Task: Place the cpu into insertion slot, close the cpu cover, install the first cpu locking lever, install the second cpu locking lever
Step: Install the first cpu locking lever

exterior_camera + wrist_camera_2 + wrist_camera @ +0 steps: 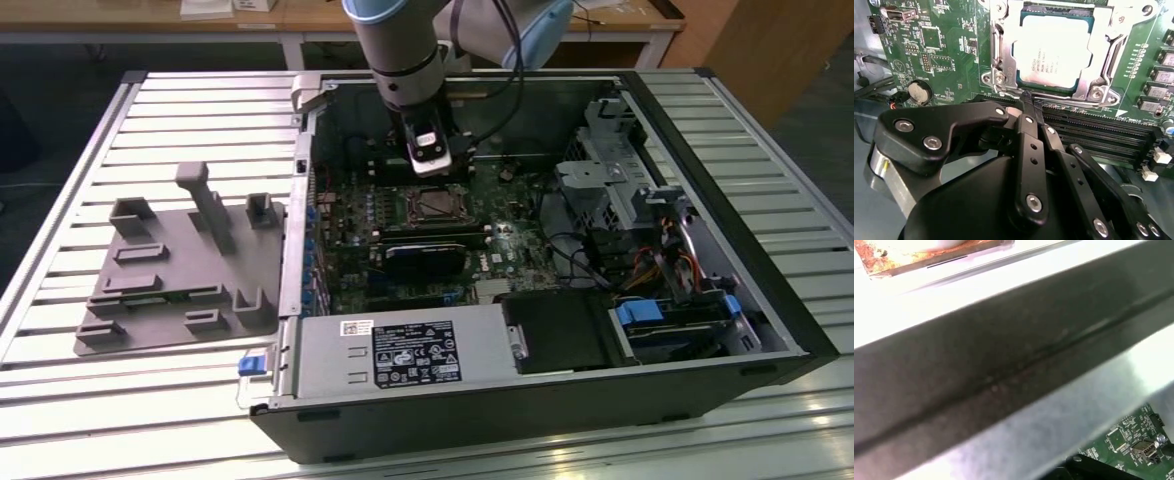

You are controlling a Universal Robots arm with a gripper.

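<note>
**Gripper [430, 160] at the insertion slot [434, 205]: cpu seated, cover down.**

Exterior view: the arm reaches into the open computer case [534, 425], and the gripper hangs just above the insertion slot's edge. Second wrist view: the cpu [1054, 47] lies in the slot with the cpu cover [1004, 57] flat around it. The jaws are drawn together with nothing seen between them, tips just beside the slot on the side of the memory slots [1094, 130]. Whether either locking lever is latched cannot be told. First wrist view: a corner of the motherboard [1134, 447] beyond the case wall. Judged a lever step: it calls for pressing the lever only, clear of the cpu face, with the cover kept flat.
</note>
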